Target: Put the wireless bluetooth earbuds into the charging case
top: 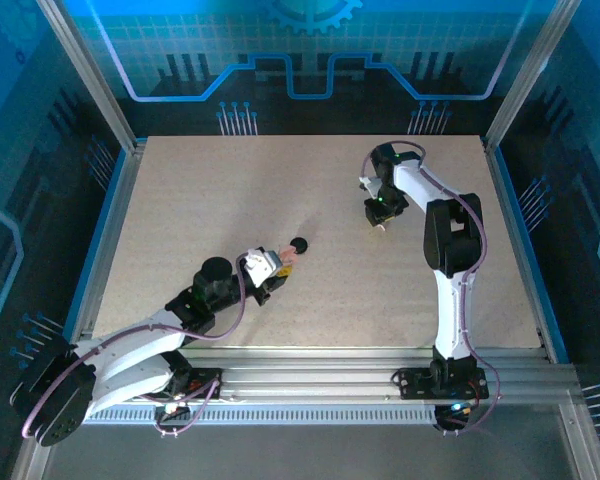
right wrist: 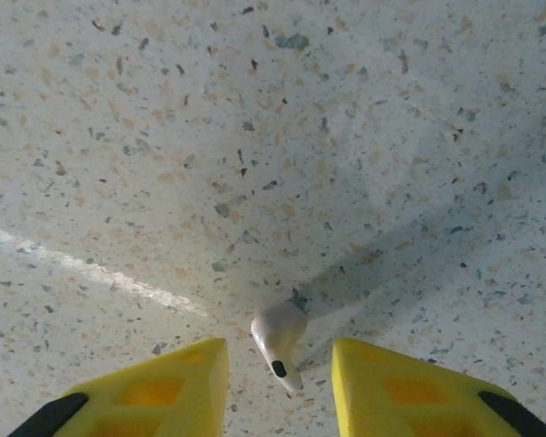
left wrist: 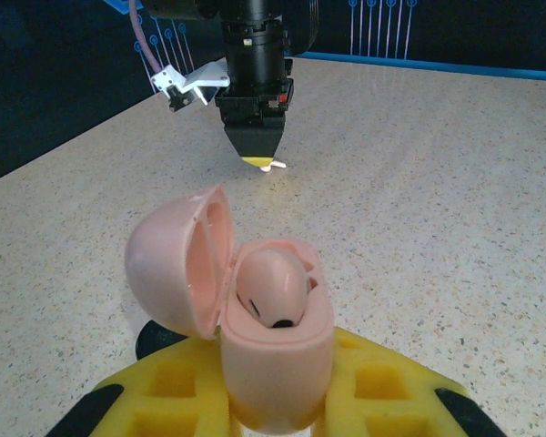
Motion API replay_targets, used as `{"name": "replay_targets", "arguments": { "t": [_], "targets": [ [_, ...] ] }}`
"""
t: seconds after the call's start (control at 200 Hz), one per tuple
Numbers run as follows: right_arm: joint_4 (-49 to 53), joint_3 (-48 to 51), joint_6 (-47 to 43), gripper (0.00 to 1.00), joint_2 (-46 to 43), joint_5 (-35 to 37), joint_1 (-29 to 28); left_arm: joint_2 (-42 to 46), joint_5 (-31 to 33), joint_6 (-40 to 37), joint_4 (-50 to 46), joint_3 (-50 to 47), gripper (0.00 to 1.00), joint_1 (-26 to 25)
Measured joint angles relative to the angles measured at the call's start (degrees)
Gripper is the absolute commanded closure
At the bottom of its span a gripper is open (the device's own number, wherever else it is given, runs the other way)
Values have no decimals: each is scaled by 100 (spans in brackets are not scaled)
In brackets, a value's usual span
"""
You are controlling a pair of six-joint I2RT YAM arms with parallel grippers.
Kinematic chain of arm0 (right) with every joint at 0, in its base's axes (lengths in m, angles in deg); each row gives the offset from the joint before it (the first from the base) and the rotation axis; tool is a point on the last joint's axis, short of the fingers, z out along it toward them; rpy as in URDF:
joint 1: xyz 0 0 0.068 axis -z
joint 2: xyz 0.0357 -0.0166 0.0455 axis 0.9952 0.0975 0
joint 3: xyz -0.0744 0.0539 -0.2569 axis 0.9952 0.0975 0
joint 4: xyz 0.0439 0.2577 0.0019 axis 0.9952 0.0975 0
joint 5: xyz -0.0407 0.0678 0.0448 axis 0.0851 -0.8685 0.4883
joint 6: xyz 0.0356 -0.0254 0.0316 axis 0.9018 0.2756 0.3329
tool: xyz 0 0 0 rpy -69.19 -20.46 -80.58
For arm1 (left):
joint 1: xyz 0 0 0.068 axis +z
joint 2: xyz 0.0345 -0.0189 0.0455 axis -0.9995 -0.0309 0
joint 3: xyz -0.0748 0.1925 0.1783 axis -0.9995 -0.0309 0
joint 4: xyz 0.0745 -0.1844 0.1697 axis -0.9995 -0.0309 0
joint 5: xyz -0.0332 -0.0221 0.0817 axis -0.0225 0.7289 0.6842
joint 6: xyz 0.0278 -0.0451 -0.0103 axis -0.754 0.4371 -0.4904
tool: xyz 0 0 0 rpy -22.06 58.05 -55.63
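— How much open room is seen around the arms?
— The counter (top: 180,200) is bare across its far and left parts, and a rail (top: 108,235) is run along each side edge. The right jaws are held toward the far right, well inside the corner. The left jaws are kept near the front middle, with a small round black disc (top: 298,243) just beside them.
— And the charging case?
— The charging case (left wrist: 278,364) is pinched in the left jaws, its lid (left wrist: 177,273) swung open to one side. One pale pink earbud (left wrist: 271,287) is seated inside.
— The other one?
— The second earbud (right wrist: 278,337) is laid on the counter between the spread right jaws, untouched by either yellow finger (right wrist: 177,382).
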Motion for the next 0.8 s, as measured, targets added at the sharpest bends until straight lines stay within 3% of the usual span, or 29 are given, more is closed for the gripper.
{"name": "replay_targets", "arguments": {
  "t": [0.3,0.495,0.8],
  "targets": [
    [37,-83,-28,67,205,-17,0,0,0,0,-33,42,94,-2],
    [63,-122,-37,76,260,15,4,-2,0,0,-31,42,94,-2],
    [-85,9,-15,79,181,-63,37,-76,0,2,-31,44,94,-2]
  ]
}}
